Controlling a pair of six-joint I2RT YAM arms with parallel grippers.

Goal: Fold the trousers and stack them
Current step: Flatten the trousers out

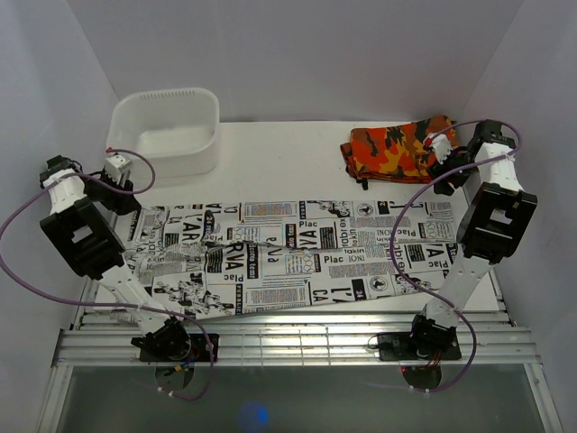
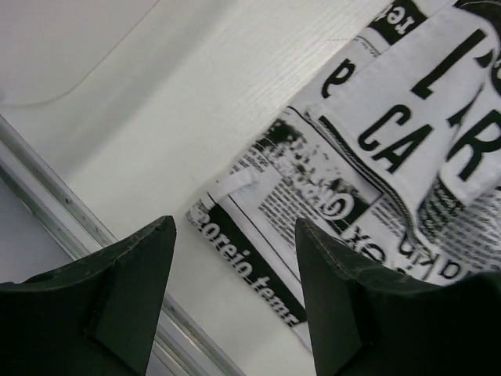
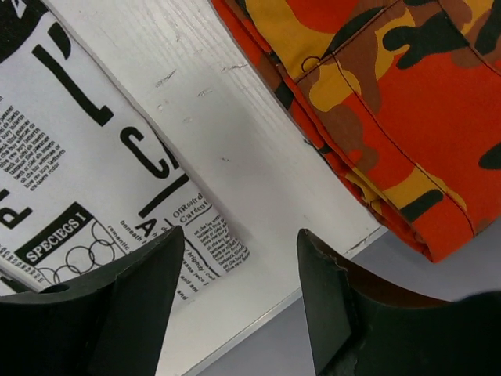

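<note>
On the tabletop: the trousers lie stretched from left to right across the near half, rumpled and ridged left of the middle. They are not yet folded short and not stacked.
Left tool: jaws apart and holding nothing, hanging just above the left end of the trousers, where a printed corner and a small white loop show below the gap.
Right tool: jaws apart and empty, over a bare strip between the right end of the trousers and the camouflage garment.
White tub: at the far left corner, apart from the trousers.
Step in hand: likely taking both ends for a fold.
Risk, left end: the layers overlap there, so a shallow pinch could take only the top ply and leave the rest behind.
Risk, right end: the camouflage garment lies close, and a stray closing could catch it too.
Risk, edge: the tabletop ends just beside the right tool, so slack cloth could slip over.
Risk, cable: the right arm's purple cable crosses above the trousers and could drag them.
</note>
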